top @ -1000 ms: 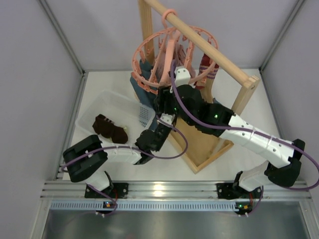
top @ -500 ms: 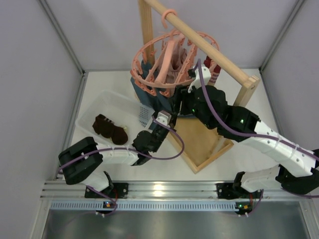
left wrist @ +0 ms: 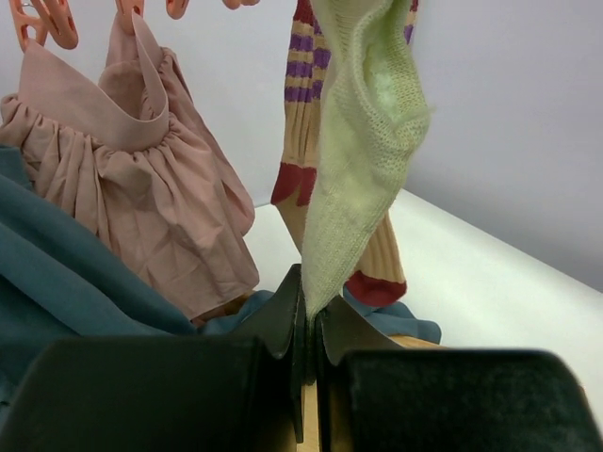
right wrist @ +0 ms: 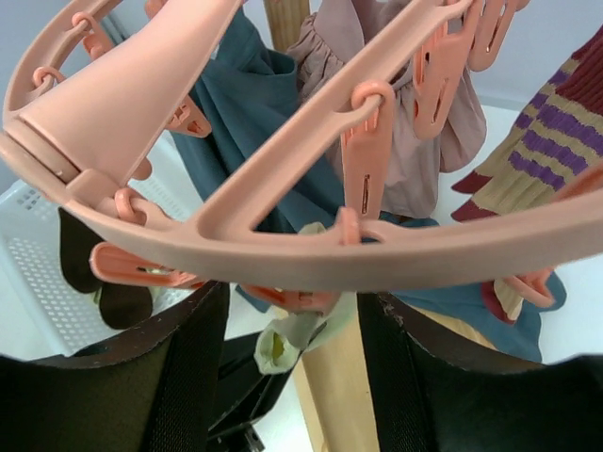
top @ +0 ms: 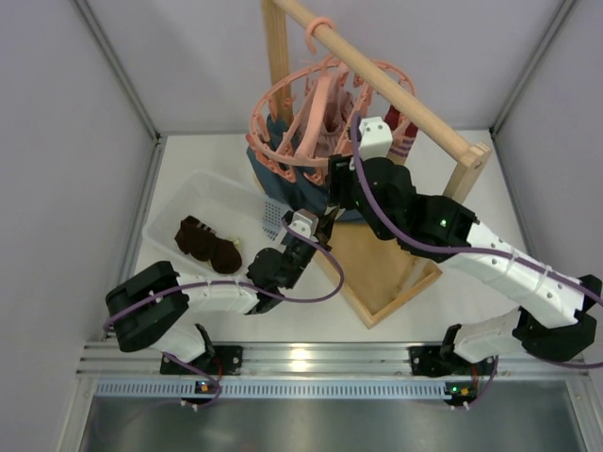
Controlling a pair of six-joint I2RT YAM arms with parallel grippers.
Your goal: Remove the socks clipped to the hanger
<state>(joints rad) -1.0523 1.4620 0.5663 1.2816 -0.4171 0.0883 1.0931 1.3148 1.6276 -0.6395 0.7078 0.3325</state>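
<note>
One sock looks to be off the hanger (right wrist: 452, 247): a dark brown sock (top: 207, 243) lies in the white bin (top: 231, 200), which sits on the surface (top: 193, 158) to the left of the wooden rack (top: 396, 89). A small pale scrap lies beside it, too small to name. Nothing else shows in the bin.

Two socks are left, as far as these views show. A pale cream sock (left wrist: 363, 160) hangs from a peg on the ring, and a tan and dark red sock with purple stripes hangs just behind it. The job reads as roughly a third done, with the second sock in hand.

The left hand (left wrist: 311, 325) is pinched tight on the bottom tip of the pale cream sock, which runs straight up from the fingers to its peg, so it is gripped but not yet pulled free.

The right hand (right wrist: 292, 301) stands about half wide just under the hanger's ring. The ring crosses the gap between its fingers — whether they touch the plastic cannot be told, and it holds nothing that I can see.

A dusty-pink garment (left wrist: 160, 207) and a blue-grey cloth (left wrist: 47, 273) hang from the same hanger and should stay clipped. The striped sock would come after the pale one, most likely ending in the same bin.
</note>
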